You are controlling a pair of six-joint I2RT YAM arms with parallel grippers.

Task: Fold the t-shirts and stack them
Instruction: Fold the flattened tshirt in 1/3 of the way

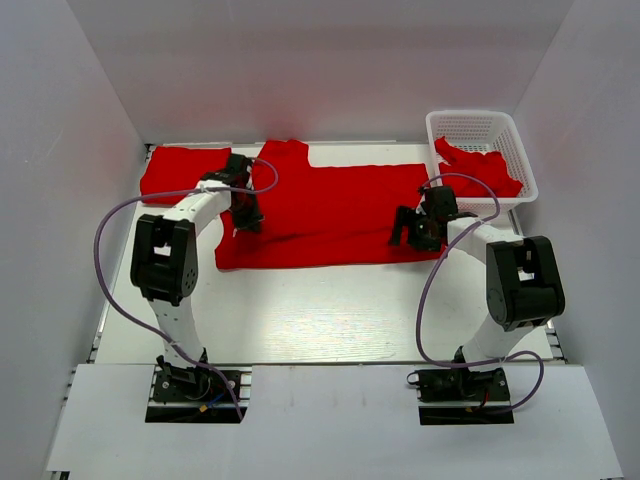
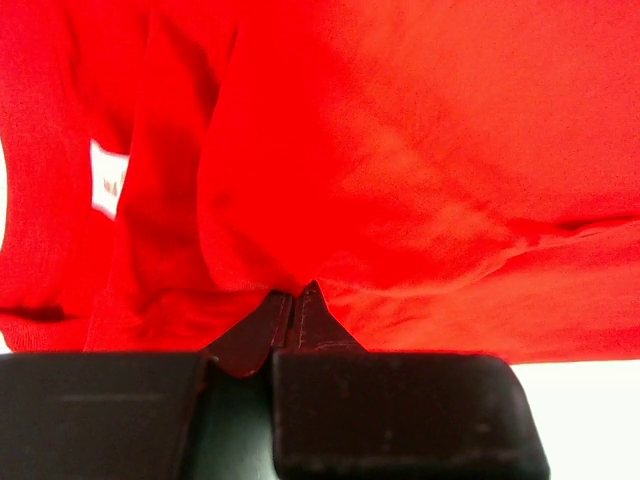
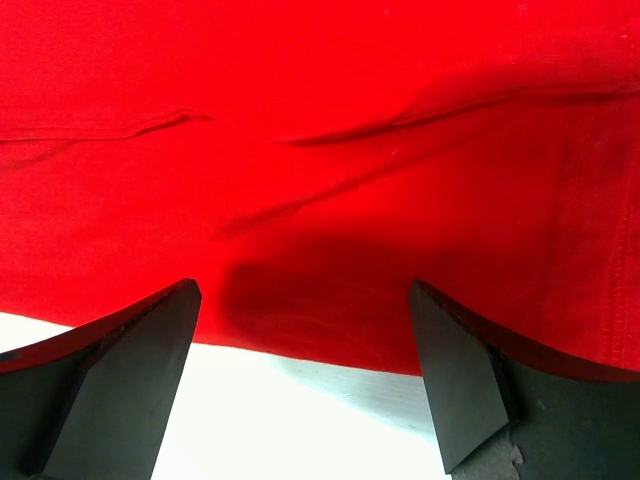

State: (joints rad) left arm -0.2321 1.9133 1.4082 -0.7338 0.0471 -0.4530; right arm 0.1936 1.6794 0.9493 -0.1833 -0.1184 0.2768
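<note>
Bright red cloth t-shirt [image 1: 330,215] spread, near side folded in; left gripper [image 2: 295,305] clenched on its nine-o'clock edge, right gripper [image 3: 303,290] agape at three o'clock. More red t-shirts [image 1: 480,168] wait in white lattice basket [image 1: 472,114], one o'clock.

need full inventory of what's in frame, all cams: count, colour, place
spread t-shirt: one, red, flat across table centre
folded t-shirt: at least one, red, far-left corner
basket t-shirts: count unclear, red, crumpled inside basket
basket: one, white lattice, far-right corner
table: one, white, under everything
cables: two, purple, one looping off each arm
left gripper: one, black, shut on spread t-shirt's left side
right gripper: one, black, open at spread t-shirt's near-right edge
</note>
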